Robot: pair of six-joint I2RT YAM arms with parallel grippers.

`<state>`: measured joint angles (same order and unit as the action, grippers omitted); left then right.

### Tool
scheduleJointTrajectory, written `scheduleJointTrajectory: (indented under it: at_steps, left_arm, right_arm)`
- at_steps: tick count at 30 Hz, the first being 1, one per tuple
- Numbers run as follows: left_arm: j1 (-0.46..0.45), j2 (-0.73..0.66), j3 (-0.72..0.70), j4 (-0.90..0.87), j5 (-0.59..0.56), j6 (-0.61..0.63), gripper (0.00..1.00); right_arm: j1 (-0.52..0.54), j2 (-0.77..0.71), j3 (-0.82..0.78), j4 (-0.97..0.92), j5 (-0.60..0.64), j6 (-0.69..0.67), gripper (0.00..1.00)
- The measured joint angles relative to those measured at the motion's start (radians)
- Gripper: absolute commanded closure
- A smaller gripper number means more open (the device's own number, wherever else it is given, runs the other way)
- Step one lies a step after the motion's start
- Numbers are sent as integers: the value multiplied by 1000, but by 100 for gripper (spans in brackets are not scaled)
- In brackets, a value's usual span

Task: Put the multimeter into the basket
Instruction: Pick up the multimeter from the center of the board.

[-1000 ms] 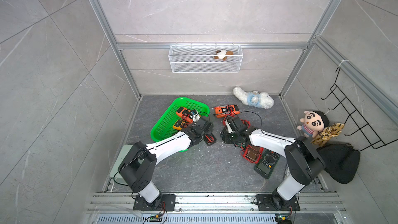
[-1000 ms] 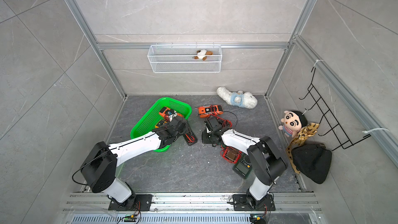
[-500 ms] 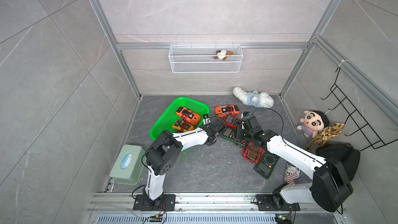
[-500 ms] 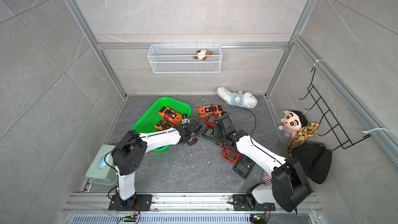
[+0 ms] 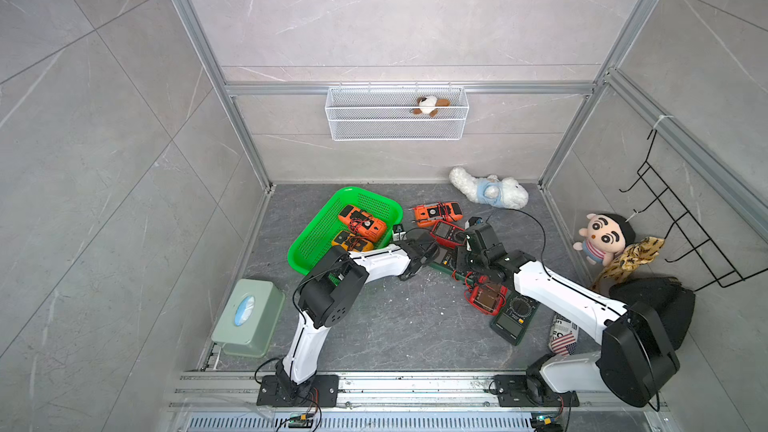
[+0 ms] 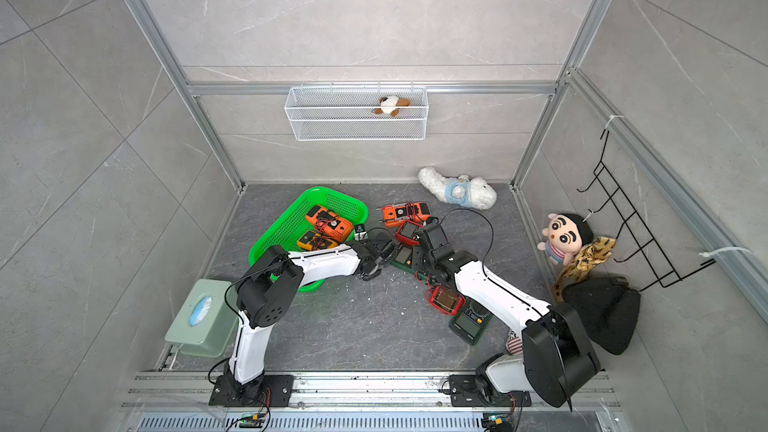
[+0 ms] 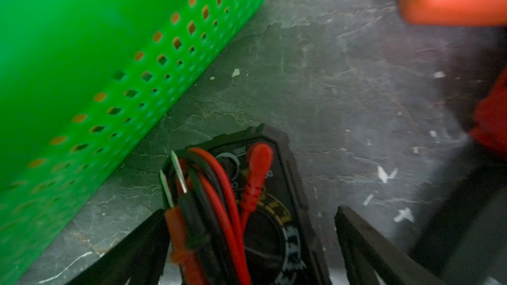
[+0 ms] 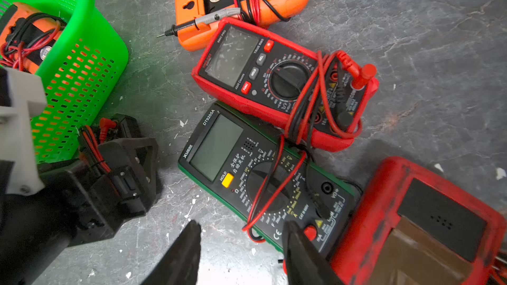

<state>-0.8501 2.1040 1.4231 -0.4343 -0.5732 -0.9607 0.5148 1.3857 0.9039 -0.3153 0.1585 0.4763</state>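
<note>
While two multimeters (image 5: pixel 361 222) are lying in the basket (image 5: pixel 353 189), the spread left gripper (image 7: pixel 249 211) is straddling a black multimeter (image 7: pixel 266 231), unlifted, right gripper (image 8: pixel 242 226) hanging parted, empty.

The left gripper (image 7: pixel 250 211) now stands wider open, astride the small black multimeter (image 7: pixel 266 239); the right gripper (image 8: pixel 242 224), previously about a third open, now stands half open.

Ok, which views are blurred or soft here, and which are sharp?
Left wrist: basket and orange meter smeared, black meter fairly sharp. Right wrist: crisp on the green meter, softer on the red case nearby. Both top views: sharp, evenly lit.
</note>
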Motion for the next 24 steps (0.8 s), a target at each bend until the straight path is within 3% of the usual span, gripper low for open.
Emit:
scheduleJointTrajectory:
  at_steps: [2,7,17,24]
  left_arm:
    - [0,18,11,1,-9,-3,4]
    - [0,29,28,3,-19,9,31]
    - [-4,-17,-31,55,19,152,99]
    - [-8,-224,-94,84,144,386,100]
  right_arm:
    - [0,0,0,-3,3,-1,47]
    - [0,0,0,-3,7,-1,46]
    - [0,-9,0,-24,39,-1,33]
    - [0,-85,0,-46,93,-3,19]
